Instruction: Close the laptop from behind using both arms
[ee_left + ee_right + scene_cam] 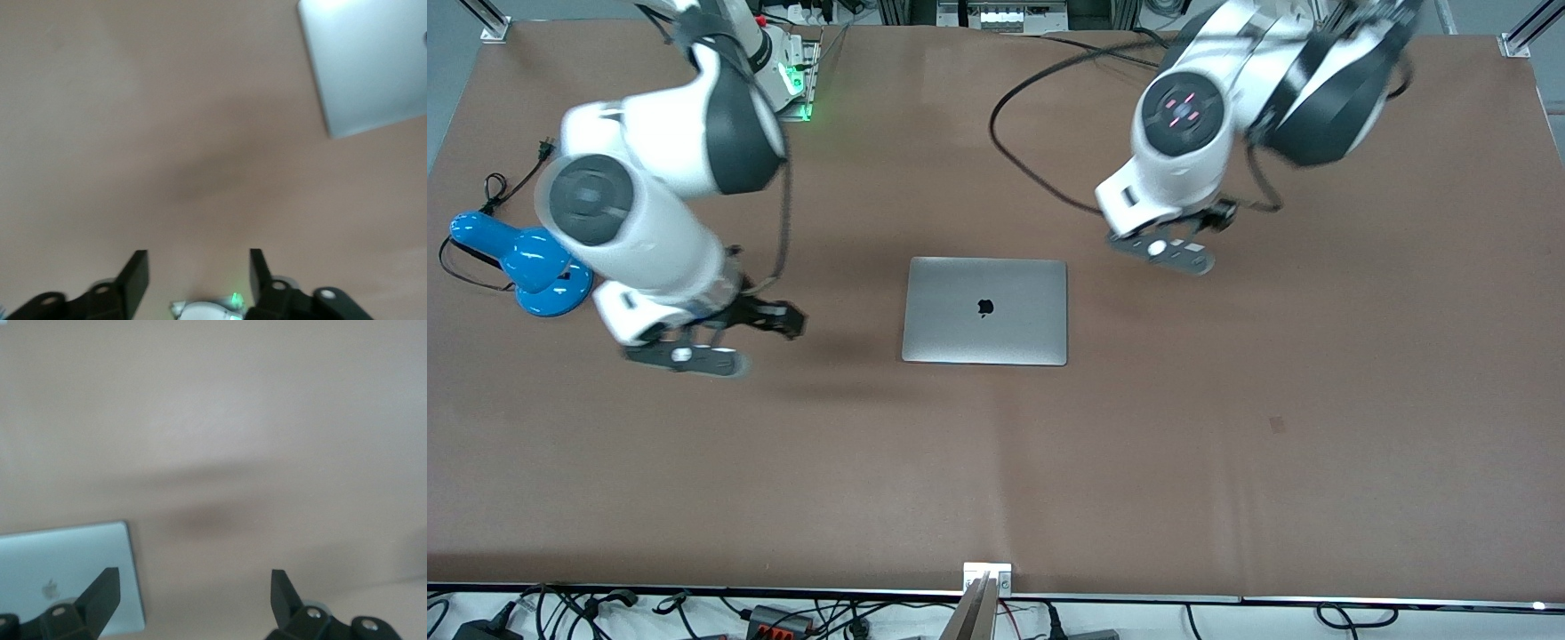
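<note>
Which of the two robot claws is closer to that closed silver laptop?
The left gripper, marginally. It is over bare table off the slim silver-grey laptop's corner, toward the left arm's end. The right gripper is over the table toward the right arm's end.

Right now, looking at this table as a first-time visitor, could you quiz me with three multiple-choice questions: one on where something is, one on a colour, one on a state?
1. Where does the desk lamp stand?
A. Toward the right arm's end of the table
B. On the laptop
C. Toward the left arm's end of the table

2. What colour is the lamp?
A. Red
B. Blue
C. Yellow

3. How is the laptop lying?
A. Open, screen upright
B. Shut flat, logo up
C. Held up in the air

Answers:
1. A: it sits beside the right gripper, at that arm's end.
2. B: its head and base are bright blue.
3. B: the front view shows only the silver lid with its apple logo; both the right gripper and the left gripper hang over bare table, fingers apart, touching nothing.
</note>
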### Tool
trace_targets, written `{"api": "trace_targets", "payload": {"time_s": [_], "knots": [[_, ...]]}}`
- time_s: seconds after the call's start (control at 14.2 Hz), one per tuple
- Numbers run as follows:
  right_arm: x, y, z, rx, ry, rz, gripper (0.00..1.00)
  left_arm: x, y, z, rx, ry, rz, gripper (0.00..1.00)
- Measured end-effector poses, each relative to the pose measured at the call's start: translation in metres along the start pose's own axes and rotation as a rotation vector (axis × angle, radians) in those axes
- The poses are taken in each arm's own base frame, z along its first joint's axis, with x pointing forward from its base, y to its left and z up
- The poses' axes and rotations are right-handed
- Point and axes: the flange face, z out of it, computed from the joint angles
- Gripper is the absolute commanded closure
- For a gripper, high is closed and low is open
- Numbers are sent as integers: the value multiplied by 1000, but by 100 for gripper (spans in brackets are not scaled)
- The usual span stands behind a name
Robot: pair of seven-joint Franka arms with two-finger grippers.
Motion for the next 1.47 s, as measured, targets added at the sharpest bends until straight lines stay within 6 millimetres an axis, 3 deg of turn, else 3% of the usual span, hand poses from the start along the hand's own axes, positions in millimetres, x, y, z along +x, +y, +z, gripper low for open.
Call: {"api": "trace_targets", "payload": {"time_s": [0.21, 0.42, 0.7, 0.84, 1.05, 1.26, 1.47], "knots": [[9, 41, -26, 5, 21, 61, 0, -16, -57, -29, -13, -7, -123, 0], [20, 84, -47, 43, 36, 118, 0, -10, -145, -15, -171, -54, -259, 0], [33, 160, -71, 97, 58, 148, 0, -10, -221, -1, -371, -52, -369, 0], [39, 206, -79, 113, 71, 109, 0, -14, -242, -2, -370, 45, -371, 0], [44, 266, -79, 107, 77, 19, 0, -42, -261, -17, -291, 195, -322, 0], [37, 268, -82, 101, 49, -20, 0, -73, -275, -31, -242, 268, -316, 0], [17, 263, -85, 65, 17, -44, 0, -81, -271, -35, -238, 277, -302, 0]]}}
